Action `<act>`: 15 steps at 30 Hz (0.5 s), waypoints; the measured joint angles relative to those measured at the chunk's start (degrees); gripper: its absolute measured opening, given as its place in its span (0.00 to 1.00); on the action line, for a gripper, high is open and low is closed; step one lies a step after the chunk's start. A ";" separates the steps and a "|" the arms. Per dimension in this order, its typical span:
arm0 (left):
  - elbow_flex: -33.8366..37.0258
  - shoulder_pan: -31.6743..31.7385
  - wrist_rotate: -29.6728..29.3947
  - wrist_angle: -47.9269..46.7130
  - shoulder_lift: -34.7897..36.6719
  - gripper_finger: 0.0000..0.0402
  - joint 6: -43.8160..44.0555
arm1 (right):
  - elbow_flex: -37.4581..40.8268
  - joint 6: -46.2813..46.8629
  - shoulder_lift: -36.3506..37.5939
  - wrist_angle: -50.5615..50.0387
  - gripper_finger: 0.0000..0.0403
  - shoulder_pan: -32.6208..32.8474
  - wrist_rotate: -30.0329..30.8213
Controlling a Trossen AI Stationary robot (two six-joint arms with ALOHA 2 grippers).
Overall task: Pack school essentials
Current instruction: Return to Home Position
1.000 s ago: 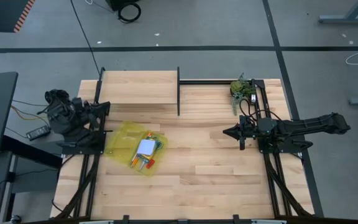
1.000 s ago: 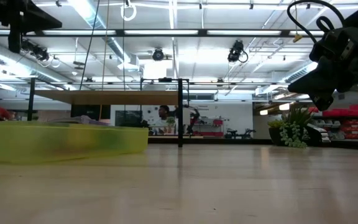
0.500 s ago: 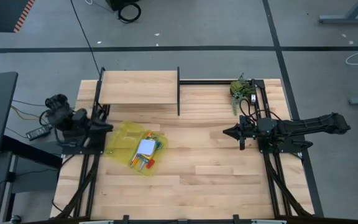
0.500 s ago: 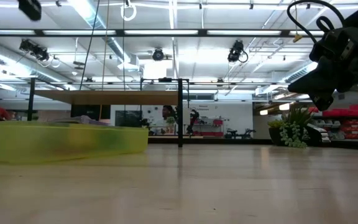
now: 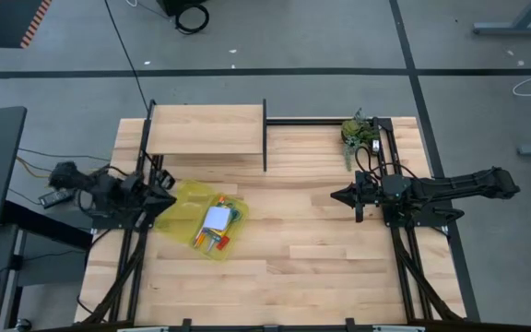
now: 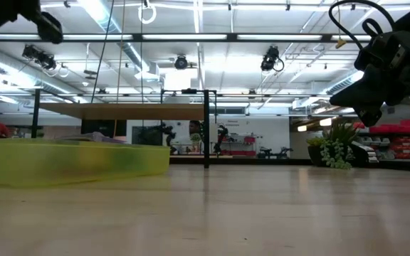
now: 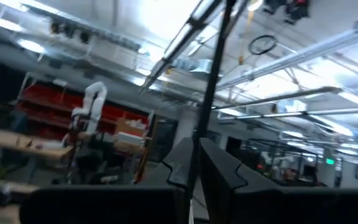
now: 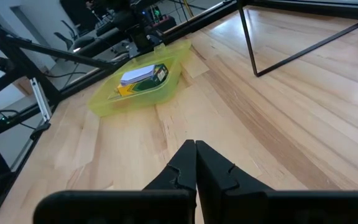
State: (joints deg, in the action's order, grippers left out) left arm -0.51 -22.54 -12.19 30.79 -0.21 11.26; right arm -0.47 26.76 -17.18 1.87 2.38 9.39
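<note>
The school essentials lie together inside a yellow translucent open bin on the table's left half: a pale note pad (image 5: 217, 218) on top, a green box (image 5: 235, 213) beside it, orange pieces (image 5: 212, 243) at the near end. The right wrist view shows the bin (image 8: 107, 99), the pad (image 8: 138, 75) and the box (image 8: 160, 73) far off. My left gripper (image 5: 164, 192) is shut, hangs above the bin's left corner, and shows high at the low view's top left (image 6: 45, 25). My right gripper (image 5: 337, 195) is shut and hovers over the table's right half.
A raised wooden shelf (image 5: 206, 129) on a thin black frame (image 5: 265, 138) stands at the far left. A dark green leafy clump (image 5: 358, 132) sits at the far right corner. Bare wood lies between the bin and my right gripper.
My left arm has unfolded: its gripper has moved toward the near edge, from beside the shelf to the bin's left corner. The right arm and the bin have kept still.
</note>
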 joint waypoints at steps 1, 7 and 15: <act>0.00 2.42 3.22 0.23 0.00 0.09 0.06 | 0.00 0.01 0.01 0.01 0.02 0.01 0.00; 0.00 13.47 19.77 -1.47 0.00 0.07 -7.24 | 0.00 0.00 0.01 0.00 0.02 0.01 0.00; 0.02 17.34 22.53 -18.29 -0.04 0.07 -17.96 | 0.00 0.00 0.01 0.00 0.02 0.01 0.00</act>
State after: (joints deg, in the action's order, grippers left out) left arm -0.49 -5.19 10.34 12.50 -0.25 -6.70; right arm -0.47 26.76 -17.17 1.87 2.39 9.38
